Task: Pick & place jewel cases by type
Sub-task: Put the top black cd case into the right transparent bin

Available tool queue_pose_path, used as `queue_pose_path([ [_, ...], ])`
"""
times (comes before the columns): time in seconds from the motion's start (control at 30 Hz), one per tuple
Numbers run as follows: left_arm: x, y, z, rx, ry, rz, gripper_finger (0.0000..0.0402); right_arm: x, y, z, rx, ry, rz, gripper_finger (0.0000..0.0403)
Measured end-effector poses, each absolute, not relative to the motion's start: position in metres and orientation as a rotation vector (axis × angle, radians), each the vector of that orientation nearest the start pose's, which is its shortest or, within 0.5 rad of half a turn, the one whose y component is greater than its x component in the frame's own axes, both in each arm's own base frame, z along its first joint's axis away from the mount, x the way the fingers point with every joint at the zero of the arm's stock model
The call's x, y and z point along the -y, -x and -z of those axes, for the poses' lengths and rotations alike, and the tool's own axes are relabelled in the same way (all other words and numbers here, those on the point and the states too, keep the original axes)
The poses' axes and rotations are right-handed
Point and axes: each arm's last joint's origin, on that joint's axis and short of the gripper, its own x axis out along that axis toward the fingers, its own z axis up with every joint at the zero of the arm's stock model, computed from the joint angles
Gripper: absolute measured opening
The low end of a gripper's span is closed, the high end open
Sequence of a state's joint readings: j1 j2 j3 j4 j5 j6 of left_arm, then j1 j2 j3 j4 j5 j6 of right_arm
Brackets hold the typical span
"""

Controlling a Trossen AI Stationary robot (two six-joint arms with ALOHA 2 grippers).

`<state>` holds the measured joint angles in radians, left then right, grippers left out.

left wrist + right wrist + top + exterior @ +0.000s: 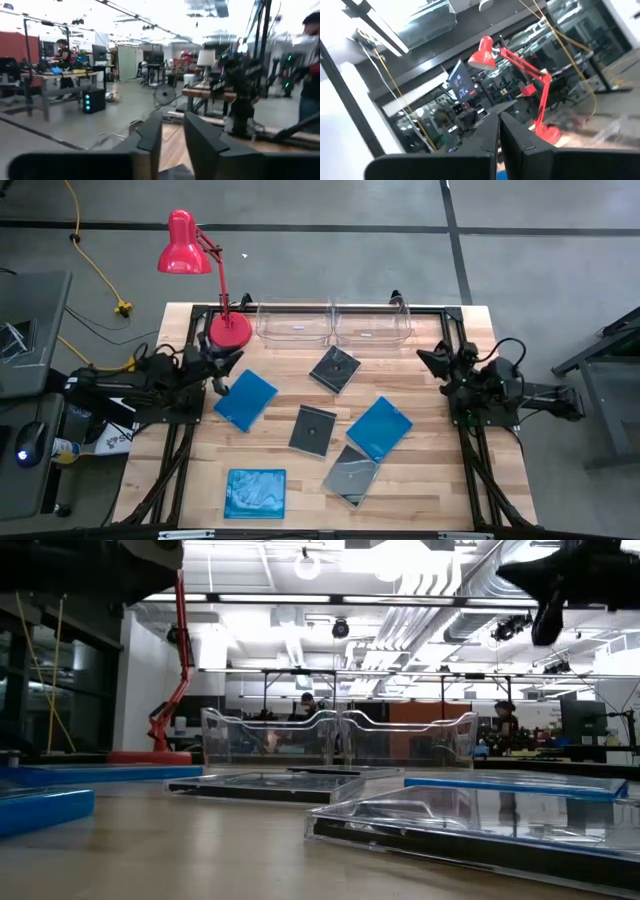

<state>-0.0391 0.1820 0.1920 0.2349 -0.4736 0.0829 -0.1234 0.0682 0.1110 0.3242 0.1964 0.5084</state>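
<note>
The left gripper [172, 137] hovers above the table's left edge, beside the red lamp's base, its two dark fingers [150, 132] parted by a narrow gap with nothing between them. The right gripper [498, 131] waits over the right edge, fingers pressed together and empty. In the low view both arms are cut off by the top of the frame, but both grippers reach just into view there. Six jewel cases lie flat on the wooden table [440, 490], all apart from the grippers: a blue case [246, 399] just right of the left gripper, a blue one [255, 493] near the front left, a third blue one [380, 428] right of centre, a dark case [334, 369] near the far middle, another [313, 430] at the centre, and a smoky clear one [351, 475] touching the third blue case's near corner. Two clear bins [335, 322] stand side by side at the far edge; pale patches inside each are too small to read. The red desk lamp [190, 255] stands at the far left corner. No writing is legible anywhere.
</note>
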Motion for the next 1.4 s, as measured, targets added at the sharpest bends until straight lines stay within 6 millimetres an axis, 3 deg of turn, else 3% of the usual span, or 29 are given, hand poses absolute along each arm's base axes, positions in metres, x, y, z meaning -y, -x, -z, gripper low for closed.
queue_pose_path([
  [0.13,-0.009,-0.109,-0.239,0.156,0.032,-0.45,0.0139,0.018,-0.088,-0.263,0.325,-0.417,0.298,0.0],
  [0.3,-0.008,-0.126,-0.242,0.141,0.351,-0.392,0.0175,0.02,-0.098,-0.309,0.068,-0.352,0.401,0.0],
  [0.4,-0.005,-0.14,-0.245,0.095,0.453,-0.335,0.0181,0.022,-0.11,-0.328,-0.099,-0.338,0.442,0.0],
  [0.57,-0.008,-0.169,-0.243,-0.039,0.581,-0.325,0.0182,0.026,-0.13,-0.346,-0.361,-0.357,0.535,0.0],
  [0.8,-0.036,-0.21,-0.218,-0.305,0.784,-0.278,0.0182,0.03,-0.144,-0.361,-0.58,-0.423,0.742,0.0],
  [1.0,-0.056,-0.228,-0.192,-0.404,0.924,-0.358,0.0182,0.032,-0.144,-0.354,-0.604,-0.585,0.903,0.0],
  [1.2,-0.064,-0.242,-0.172,-0.419,1.028,-0.36,0.0182,0.03,-0.15,-0.309,-0.692,-0.77,0.927,0.0],
  [1.4,-0.068,-0.253,-0.157,-0.396,1.068,-0.39,0.0182,0.031,-0.161,-0.262,-0.616,-0.871,0.941,0.0],
])
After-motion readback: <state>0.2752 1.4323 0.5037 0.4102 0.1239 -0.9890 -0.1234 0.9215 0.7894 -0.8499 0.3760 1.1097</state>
